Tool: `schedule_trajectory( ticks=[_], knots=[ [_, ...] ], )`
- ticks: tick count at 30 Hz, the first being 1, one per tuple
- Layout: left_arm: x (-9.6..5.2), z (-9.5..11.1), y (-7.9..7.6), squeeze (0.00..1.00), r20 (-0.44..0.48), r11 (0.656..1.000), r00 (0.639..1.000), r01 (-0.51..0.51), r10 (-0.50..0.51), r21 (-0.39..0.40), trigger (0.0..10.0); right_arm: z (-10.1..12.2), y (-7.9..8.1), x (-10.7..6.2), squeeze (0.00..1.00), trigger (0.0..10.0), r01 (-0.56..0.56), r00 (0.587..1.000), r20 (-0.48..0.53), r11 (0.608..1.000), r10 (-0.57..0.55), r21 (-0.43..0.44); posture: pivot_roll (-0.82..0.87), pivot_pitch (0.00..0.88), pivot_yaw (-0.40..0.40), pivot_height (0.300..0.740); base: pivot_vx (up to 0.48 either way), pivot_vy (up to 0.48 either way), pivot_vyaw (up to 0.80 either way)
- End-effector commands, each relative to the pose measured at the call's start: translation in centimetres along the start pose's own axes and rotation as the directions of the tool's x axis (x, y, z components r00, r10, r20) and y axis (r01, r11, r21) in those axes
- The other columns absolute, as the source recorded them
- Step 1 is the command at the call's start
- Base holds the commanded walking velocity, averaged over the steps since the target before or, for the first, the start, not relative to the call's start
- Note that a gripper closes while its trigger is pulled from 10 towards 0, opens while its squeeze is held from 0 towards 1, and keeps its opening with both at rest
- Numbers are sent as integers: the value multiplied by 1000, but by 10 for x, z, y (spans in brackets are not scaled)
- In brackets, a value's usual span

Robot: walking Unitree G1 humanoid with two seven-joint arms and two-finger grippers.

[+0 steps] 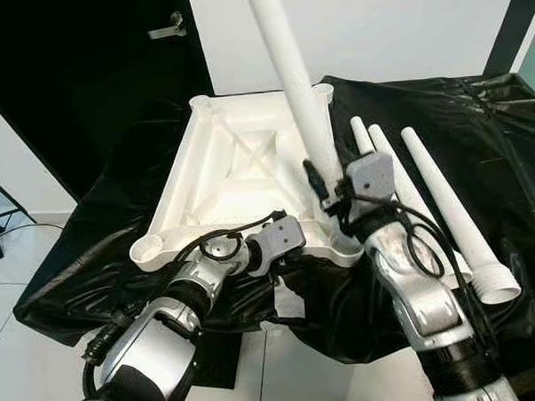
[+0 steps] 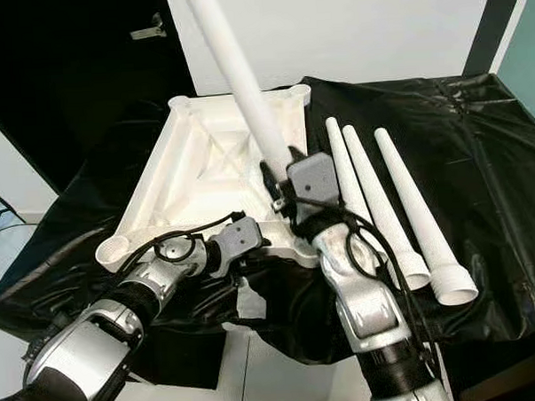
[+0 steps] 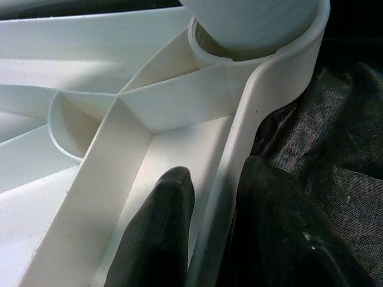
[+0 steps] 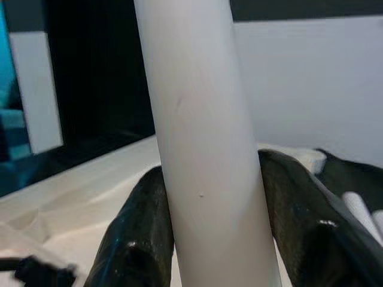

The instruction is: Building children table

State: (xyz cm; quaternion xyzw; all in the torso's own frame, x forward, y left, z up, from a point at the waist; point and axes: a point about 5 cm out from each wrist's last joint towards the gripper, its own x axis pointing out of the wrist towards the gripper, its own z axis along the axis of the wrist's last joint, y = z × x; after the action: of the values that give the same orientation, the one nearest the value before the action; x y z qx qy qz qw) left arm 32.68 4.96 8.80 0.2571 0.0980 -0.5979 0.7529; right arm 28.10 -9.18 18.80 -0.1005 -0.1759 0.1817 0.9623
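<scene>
Two silver arms reach up from the lower edge of the left eye view toward an upturned white tabletop [image 1: 239, 166] that lies ribbed side up on a black cover [image 1: 477, 120] in the middle of the frame.

The right arm rises from the lower right, bent at the wrist, and its right gripper [image 1: 324, 185] sits right of centre at the near right corner of the tabletop. Its two black fingers [image 4: 140, 239] stand either side of a long white table leg [image 1: 293, 84] and press against it, one on each flank, so the leg is held between them. The leg slants from the gripper up to the top edge of the frame, its lower end at the round corner socket [image 3: 257, 48], which the left wrist view shows with the leg's base at its mouth.

The left arm comes in from the lower left, forearm nearly level, and its left gripper [image 3: 215, 197] meets the near rim [image 3: 236, 149] of the tabletop at lower centre. The fingers are nearly together, pinching that thin rim wall: one finger [image 3: 161, 233] lies inside the tray-like hollow, the other outside over the black cover.

Three loose legs [image 1: 446, 210] lie side by side on the cover in the right half of the frame, just beside the tabletop, wide ends toward the lower right.
</scene>
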Motion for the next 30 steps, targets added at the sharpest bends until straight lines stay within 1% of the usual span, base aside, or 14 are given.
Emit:
schedule_trajectory(
  ticks=[1, 2, 3, 5, 7, 9, 11, 14, 16, 18, 22, 23, 27, 30],
  knots=[
    [10, -19, -24, 0, -50, 994, 996, 72, -76, -86, 10000, 1, 2, -1, 0, 10000, -18, 1000, 8, 1000, 17, 18, -116, 0, 71, 740, 0, 0, 0],
    [10, -19, -24, 0, -50, 994, 996, 72, -76, -88, 10000, -1, 0, -6, 0, 10000, -21, 1000, -6, 999, 21, 29, -118, 0, 69, 740, 0, 0, 0],
    [10, -20, -25, 0, -48, 993, 996, 71, -75, -91, 10000, -4, -8, -16, 0, 10000, 6, 1000, -26, 999, -5, 35, -123, 0, 69, 740, 0, 0, 0],
    [9, -20, -25, 0, -46, 993, 996, 69, -74, -96, 10000, -11, -21, -35, 0, 10000, 54, 997, -61, 999, -53, 4, -127, 0, 71, 740, 0, 0, 0],
    [9, -20, -25, 0, -46, 993, 996, 69, -74, -96, 10000, -11, -21, -35, 0, 10000, 54, 997, -61, 999, -53, 4, -127, 0, 71, 740, 0, 0, 0],
    [9, -21, -25, 0, -47, 993, 996, 69, -74, -98, 10000, -17, -26, -45, 0, 10000, 70, 994, -77, 997, -73, -35, -136, 0, 78, 740, 0, 0, 0],
    [9, -21, -26, 0, -47, 993, 996, 71, -76, -98, 10000, -20, -27, -49, 0, 10000, 74, 994, -79, 996, -78, -53, -145, 0, 82, 740, 0, 0, 0],
    [9, -21, -26, 0, -47, 993, 996, 71, -76, -98, 10000, -20, -27, -49, 0, 10000, 74, 994, -79, 996, -78, -53, -145, 0, 82, 740, 0, 0, 0],
    [9, -21, -26, 0, -48, 993, 996, 73, -78, -97, 10000, -23, -27, -53, 0, 10000, 77, 993, -81, 995, -82, -68, -148, 0, 84, 740, 0, 0, 0],
    [10, -19, -25, 0, -43, 993, 996, 74, -79, -95, 10000, -32, -26, -60, 0, 10000, 86, 991, -94, 994, -92, -68, -145, 0, 87, 740, 0, 0, 0],
    [10, -18, -25, 0, -44, 993, 996, 72, -76, -93, 10000, -35, -23, -60, 0, 10000, 83, 991, -97, 995, -88, -58, -142, 0, 88, 740, 0, 0, 0],
    [9, -19, -24, 0, -47, 993, 996, 69, -73, -92, 10000, -32, -19, -52, 0, 10000, 60, 995, -81, 997, -64, -45, -140, 0, 87, 740, 0, 0, 0],
    [9, -19, -24, 0, -47, 993, 996, 67, -72, -93, 10000, -32, -17, -47, 0, 10000, 43, 996, -75, 998, -46, -34, -140, 0, 87, 740, 0, 0, 0],
    [10, -19, -25, 0, -46, 993, 997, 64, -68, -97, 10000, -35, -5, -34, 0, 10000, -55, 995, -81, 997, 59, 58, -123, 0, 74, 740, 0, 0, 0]
  ],
)
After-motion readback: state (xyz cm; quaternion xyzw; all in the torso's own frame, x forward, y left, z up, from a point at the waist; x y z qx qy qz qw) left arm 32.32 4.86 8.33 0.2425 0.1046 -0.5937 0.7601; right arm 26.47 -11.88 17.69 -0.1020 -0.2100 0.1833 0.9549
